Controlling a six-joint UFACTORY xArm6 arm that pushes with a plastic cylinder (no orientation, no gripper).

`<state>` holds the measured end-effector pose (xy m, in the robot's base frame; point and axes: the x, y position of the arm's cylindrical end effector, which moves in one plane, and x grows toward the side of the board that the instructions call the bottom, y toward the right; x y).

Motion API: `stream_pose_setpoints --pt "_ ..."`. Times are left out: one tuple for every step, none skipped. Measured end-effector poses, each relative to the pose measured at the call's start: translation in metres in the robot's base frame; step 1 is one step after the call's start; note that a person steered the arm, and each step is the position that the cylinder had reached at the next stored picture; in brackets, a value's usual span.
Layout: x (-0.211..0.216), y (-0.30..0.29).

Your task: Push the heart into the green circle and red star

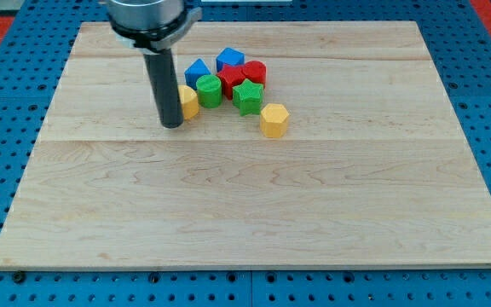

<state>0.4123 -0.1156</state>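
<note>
A: At the view's upper left of the counter [228, 213], my tip [171, 125] sits on the wood. There is no gripper on this rig, so nothing to report as open or closed: just a bare rod.

B: And the heart?

A: The yellow heart [189, 101] lies directly to the view's right of my tip, touching the rod or just beside it; the rod hides its left part, so the shape is only partly readable.

B: Targets?

A: The green circle [209, 89] is immediately to the view's right of the heart and a little toward the view's top, apparently in contact. The red star [232, 79] is just beyond the circle, same direction.

B: So the line is tip, heart, circle, star?

A: Close to it, running rightward and slightly up. My judgement: a short push along that line is all that remains, if any.

B: Neighbours?

A: A blue block [198, 71] and a second blue block [230, 59] sit at the top of the cluster, a red block [255, 72] by the star, a green star [248, 97] below it. A yellow hexagon [274, 120] stands slightly apart at lower right.

B: Surface and room?

A: Smooth pale wood, flat. The cluster is tight, so a hard push may scatter it
</note>
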Motion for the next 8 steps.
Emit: stream_pose_setpoints --pt "-0.011 -0.009" --pt "-0.032 -0.008" --pt "-0.039 0.005" --pt "-0.056 0.018" --pt "-0.069 0.031" --pt "-0.078 0.027" --pt "-0.08 -0.004" --pt "-0.051 -0.023"
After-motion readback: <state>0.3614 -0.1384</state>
